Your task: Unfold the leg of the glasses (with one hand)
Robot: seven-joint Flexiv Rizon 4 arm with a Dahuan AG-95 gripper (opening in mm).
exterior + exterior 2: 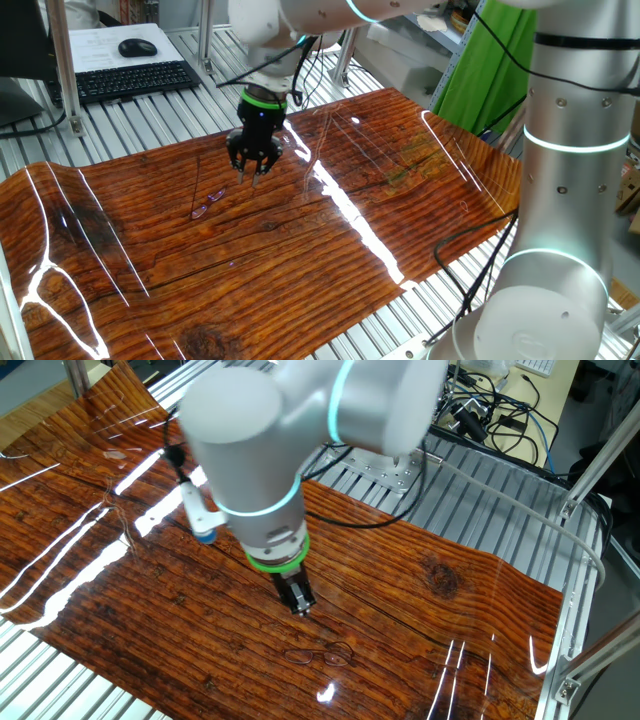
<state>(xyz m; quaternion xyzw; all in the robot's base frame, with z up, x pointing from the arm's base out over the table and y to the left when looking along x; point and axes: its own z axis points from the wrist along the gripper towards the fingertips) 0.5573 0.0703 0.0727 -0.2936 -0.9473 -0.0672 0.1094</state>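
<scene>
One glasses (320, 656) flat, long axis left-right

The glasses (208, 203) lie flat on the wood-grain mat (300, 270) that covers the desk, out in its middle and well apart from every edge. The gripper (252, 172) hangs above the mat just beside them, not touching. Off the mat, towards the desk's far corner, a mouse (137, 47) sits behind a keyboard (135, 80).
</scene>
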